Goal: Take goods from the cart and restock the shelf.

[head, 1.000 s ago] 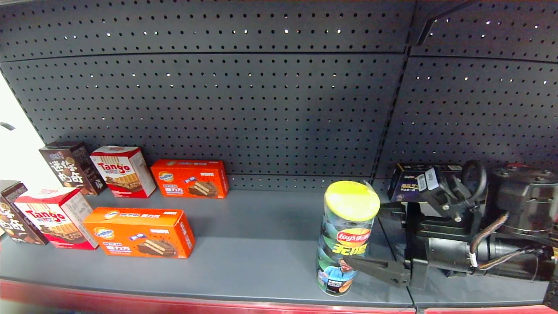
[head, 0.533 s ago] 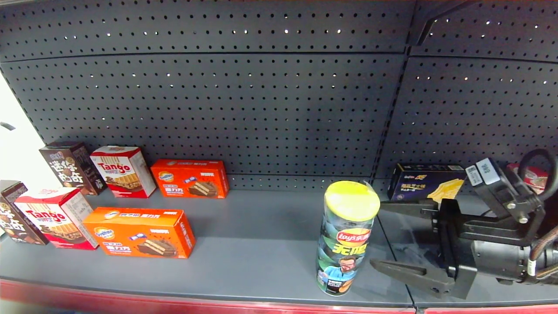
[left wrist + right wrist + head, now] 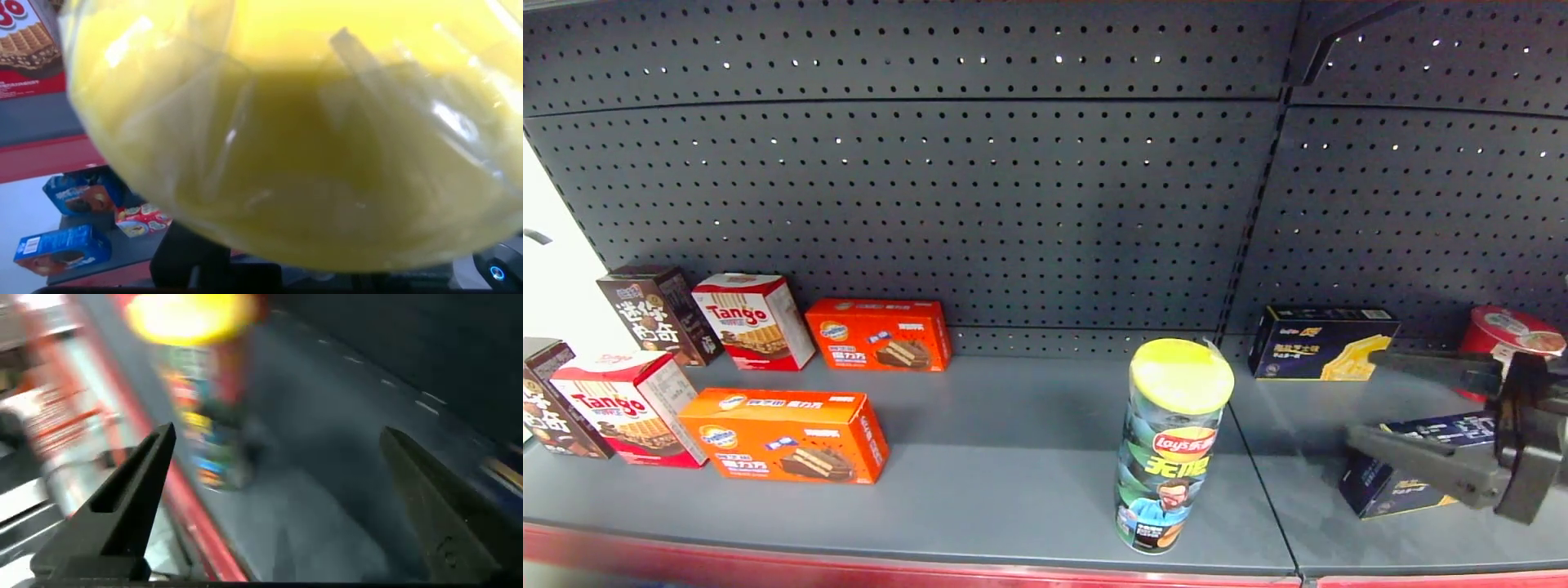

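Observation:
A tall chips can (image 3: 1172, 445) with a yellow lid stands upright near the front of the grey shelf (image 3: 1013, 441), right of the middle. My right gripper (image 3: 1361, 397) is open and empty, well to the right of the can and apart from it, hovering over the right shelf section. In the right wrist view the can (image 3: 204, 400) stands beyond the spread fingers of the right gripper (image 3: 278, 433). A large yellow lid (image 3: 286, 122) sits very close to the left wrist camera.
Wafer and orange cake boxes (image 3: 784, 433) stand at the shelf's left. A dark blue box (image 3: 1323, 343), a red cup (image 3: 1511, 327) and a blue box (image 3: 1413, 482) sit at the right. The pegboard backs the shelf; a red lip (image 3: 849, 567) runs along the front. Snack packs (image 3: 65, 245) lie below.
My right gripper, open around the can a second ago, has drawn back to the right and off it. The can stays standing in place.

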Controlling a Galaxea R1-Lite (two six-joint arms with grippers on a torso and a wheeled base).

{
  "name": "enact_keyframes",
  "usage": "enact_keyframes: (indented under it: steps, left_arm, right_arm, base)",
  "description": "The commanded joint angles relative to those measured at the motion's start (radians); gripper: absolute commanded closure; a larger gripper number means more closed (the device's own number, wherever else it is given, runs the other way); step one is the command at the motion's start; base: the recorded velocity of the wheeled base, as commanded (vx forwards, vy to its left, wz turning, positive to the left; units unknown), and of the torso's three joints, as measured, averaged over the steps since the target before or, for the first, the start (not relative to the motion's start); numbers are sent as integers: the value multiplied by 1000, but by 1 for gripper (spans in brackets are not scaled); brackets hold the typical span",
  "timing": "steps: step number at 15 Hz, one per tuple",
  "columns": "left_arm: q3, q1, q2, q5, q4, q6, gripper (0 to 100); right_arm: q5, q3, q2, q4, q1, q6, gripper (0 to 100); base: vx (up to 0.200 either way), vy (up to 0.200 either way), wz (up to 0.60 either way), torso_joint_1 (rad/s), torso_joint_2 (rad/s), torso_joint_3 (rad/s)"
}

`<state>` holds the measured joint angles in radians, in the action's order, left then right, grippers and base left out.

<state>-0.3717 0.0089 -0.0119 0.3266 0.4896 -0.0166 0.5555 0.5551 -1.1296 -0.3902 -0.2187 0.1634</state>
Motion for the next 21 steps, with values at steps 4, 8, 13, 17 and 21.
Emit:
enact_keyframes:
  steps: [4,8,13,17,21]
  left_arm:
    - [-19,2,-8,0,-20,0,100]
    - [-105,-49,-206,48,-180,0,100]
    - [-265,-136,-507,74,-293,1,100]
    - [-308,-214,-642,103,-375,-5,100]
    - [-312,-239,-724,103,-376,-5,100]
  right_arm:
    - [-114,72,82,50,82,-104,0]
    - [-180,-12,228,93,78,-182,0]
    - [-233,-50,485,353,93,-183,0]
    - [-290,-44,544,424,98,-185,0]
    - [-299,-47,567,427,99,-185,0]
  base:
    - [0,0,0,0,0,0]
    - [0,0,0,0,0,0]
    - [0,0,0,0,0,0]
    - [0,0,0,0,0,0]
    - [0,0,0,0,0,0]
